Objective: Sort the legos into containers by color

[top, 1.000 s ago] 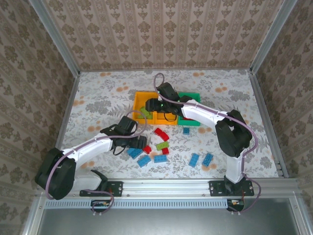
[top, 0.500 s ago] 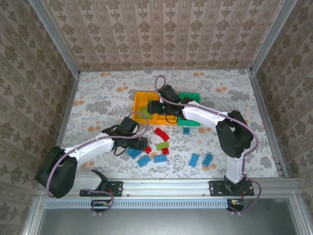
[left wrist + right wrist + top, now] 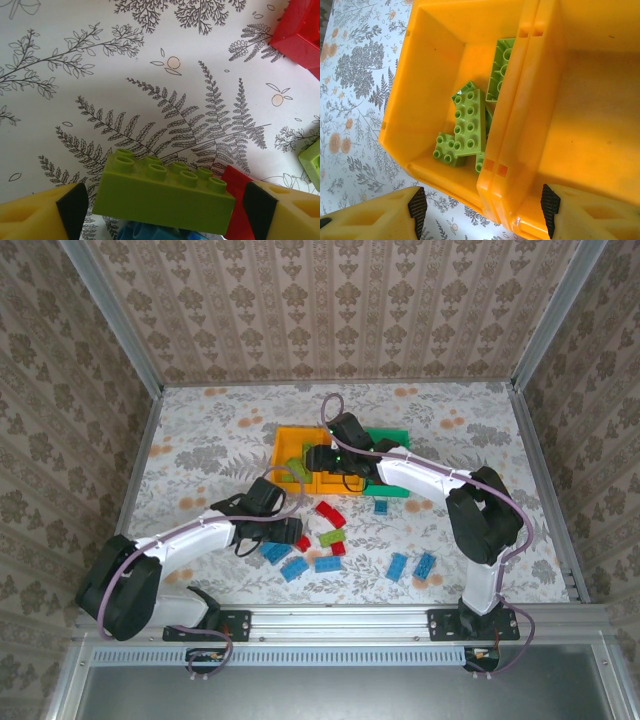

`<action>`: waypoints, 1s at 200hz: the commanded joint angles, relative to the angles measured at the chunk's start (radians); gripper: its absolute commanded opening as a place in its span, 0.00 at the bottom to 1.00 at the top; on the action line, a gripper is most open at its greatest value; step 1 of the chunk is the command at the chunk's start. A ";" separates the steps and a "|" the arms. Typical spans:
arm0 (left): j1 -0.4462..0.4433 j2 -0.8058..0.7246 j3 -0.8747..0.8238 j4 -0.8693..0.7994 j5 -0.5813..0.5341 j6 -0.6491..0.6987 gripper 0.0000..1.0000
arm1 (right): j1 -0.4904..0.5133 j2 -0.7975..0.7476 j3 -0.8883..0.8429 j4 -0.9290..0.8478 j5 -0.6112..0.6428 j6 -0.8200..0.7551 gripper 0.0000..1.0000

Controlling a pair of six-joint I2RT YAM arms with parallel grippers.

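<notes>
— Starting from the biggest thing, the floral table (image 3: 200, 440): what does the overhead camera give?

— Both arms reach in from the near edge. The three joined containers (image 3: 283, 455) sit mid-table: a left orange bin (image 3: 290, 437), a middle orange bin (image 3: 330, 483) and a green bin (image 3: 400, 435). Loose legos (image 3: 327, 563) in red, blue and lime lie scattered on the table in front of them.

— And the grippers from up there?

— The right gripper (image 3: 312, 458) hangs over the orange bins. The left gripper (image 3: 290, 532) is low at the left end of the scatter. From above I cannot tell how either pair of fingers stands.

— Do the wrist cameras settle it?

— Yes. On the left wrist the fingers are spread, with a lime green brick (image 3: 162, 192) lying on its side between them. The pad on the picture's left (image 3: 72, 205) stands just beside one end, a sliver of table between. A red brick (image 3: 234, 200) sits between the other end and the opposite pad (image 3: 260, 210). A blue brick (image 3: 145, 232) shows at its near edge.

— And the right wrist?

— Its fingers (image 3: 417, 207) are wide apart and hold nothing. They straddle, from above, the shared wall of the two orange bins. The left bin holds several lime bricks (image 3: 469, 125), one of them leaning against that wall.
</notes>
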 commanded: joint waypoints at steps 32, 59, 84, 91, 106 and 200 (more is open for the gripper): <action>0.025 0.026 -0.008 -0.070 -0.053 -0.046 0.85 | -0.007 -0.041 -0.017 -0.024 0.022 -0.009 0.66; 0.027 0.054 0.001 -0.067 -0.053 -0.057 0.85 | -0.008 -0.045 -0.020 -0.028 0.023 -0.009 0.66; 0.027 0.055 0.000 -0.049 -0.044 -0.058 0.84 | -0.007 -0.052 -0.024 -0.033 0.029 -0.014 0.66; 0.027 0.052 0.000 -0.049 -0.045 -0.056 0.84 | -0.008 -0.054 -0.026 -0.034 0.031 -0.014 0.66; 0.027 0.052 0.005 -0.052 -0.051 -0.049 0.84 | -0.008 -0.057 -0.031 -0.034 0.033 -0.015 0.66; 0.032 0.097 0.039 -0.034 -0.052 -0.051 0.68 | -0.011 -0.055 -0.039 -0.033 0.033 -0.014 0.66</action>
